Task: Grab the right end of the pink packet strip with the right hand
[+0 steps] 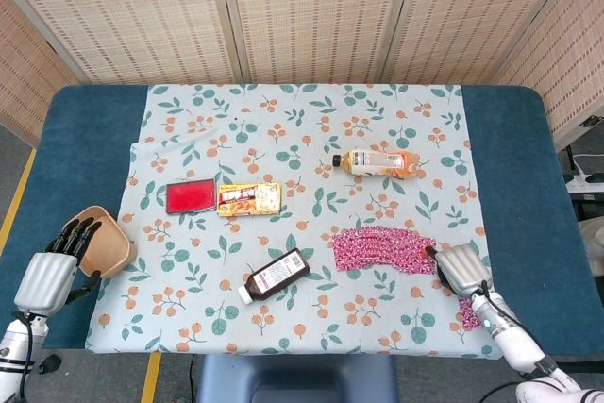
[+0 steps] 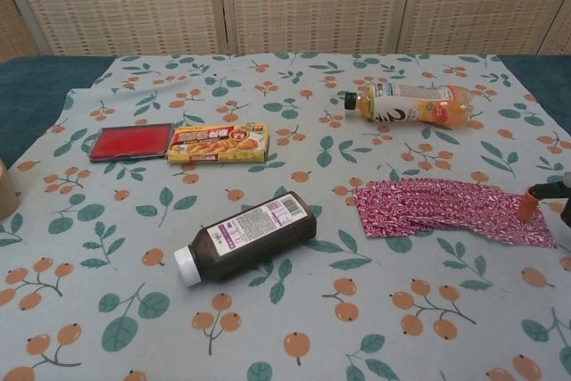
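The pink packet strip [image 1: 381, 249] [image 2: 451, 210] lies flat on the floral cloth, right of centre. My right hand [image 1: 460, 271] [image 2: 546, 205] hovers at the strip's right end, a fingertip [image 2: 526, 206] just over the strip's edge; no grip shows and I cannot tell how its fingers stand. A second pink packet [image 1: 469, 312] lies under the right wrist near the table's front edge. My left hand [image 1: 58, 266] stays at the left edge with fingers apart, holding nothing.
A dark bottle [image 1: 276, 276] lies left of the strip, an orange drink bottle [image 1: 381, 163] behind it. A snack box [image 1: 250, 199] and a red case [image 1: 192, 196] sit further left. A brown bowl [image 1: 110, 233] stands beside the left hand.
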Robot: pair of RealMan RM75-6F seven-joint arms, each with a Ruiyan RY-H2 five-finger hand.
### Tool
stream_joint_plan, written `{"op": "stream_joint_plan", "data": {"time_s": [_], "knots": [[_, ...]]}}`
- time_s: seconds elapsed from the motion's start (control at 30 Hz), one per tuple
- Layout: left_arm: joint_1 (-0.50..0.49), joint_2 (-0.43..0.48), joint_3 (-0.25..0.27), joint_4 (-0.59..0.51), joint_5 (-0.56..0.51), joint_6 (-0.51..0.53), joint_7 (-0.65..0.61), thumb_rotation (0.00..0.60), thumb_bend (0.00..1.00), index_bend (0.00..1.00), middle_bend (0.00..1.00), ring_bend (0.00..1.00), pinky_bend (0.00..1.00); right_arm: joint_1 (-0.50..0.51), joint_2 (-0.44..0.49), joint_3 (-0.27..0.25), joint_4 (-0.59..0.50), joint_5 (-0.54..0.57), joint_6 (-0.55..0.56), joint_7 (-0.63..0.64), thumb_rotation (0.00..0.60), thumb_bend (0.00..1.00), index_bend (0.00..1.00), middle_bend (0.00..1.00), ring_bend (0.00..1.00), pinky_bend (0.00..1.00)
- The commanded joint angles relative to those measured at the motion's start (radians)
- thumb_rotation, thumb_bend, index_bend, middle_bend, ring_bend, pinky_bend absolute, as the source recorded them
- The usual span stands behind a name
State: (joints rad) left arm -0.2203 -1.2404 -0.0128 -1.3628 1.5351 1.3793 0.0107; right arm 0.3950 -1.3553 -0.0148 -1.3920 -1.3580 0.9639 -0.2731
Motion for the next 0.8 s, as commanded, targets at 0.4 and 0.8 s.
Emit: {"op": "stream_joint_plan", "data": {"time_s": [0.4, 0.8], "knots": [[-0.001, 0.000, 0.000, -0.001, -0.001, -0.003, 0.002, 0.600, 0.37, 0.05, 0.06, 0.07, 0.33, -0.013, 0.003, 0.019, 0.048, 0.076, -0.006, 0.002, 0.600, 0.99, 0.31, 0.79, 0.75, 0.85], [-0.001, -0.002, 0.001, -0.002, 0.000, -0.003, 0.006, 0.600, 0.37, 0.06, 0.06, 0.07, 0.33, -0.027, 0.003, 0.036, 0.095, 0.110, 0.012, 0.017, 0.600, 0.99, 0.31, 0.79, 0.75, 0.85]]}}
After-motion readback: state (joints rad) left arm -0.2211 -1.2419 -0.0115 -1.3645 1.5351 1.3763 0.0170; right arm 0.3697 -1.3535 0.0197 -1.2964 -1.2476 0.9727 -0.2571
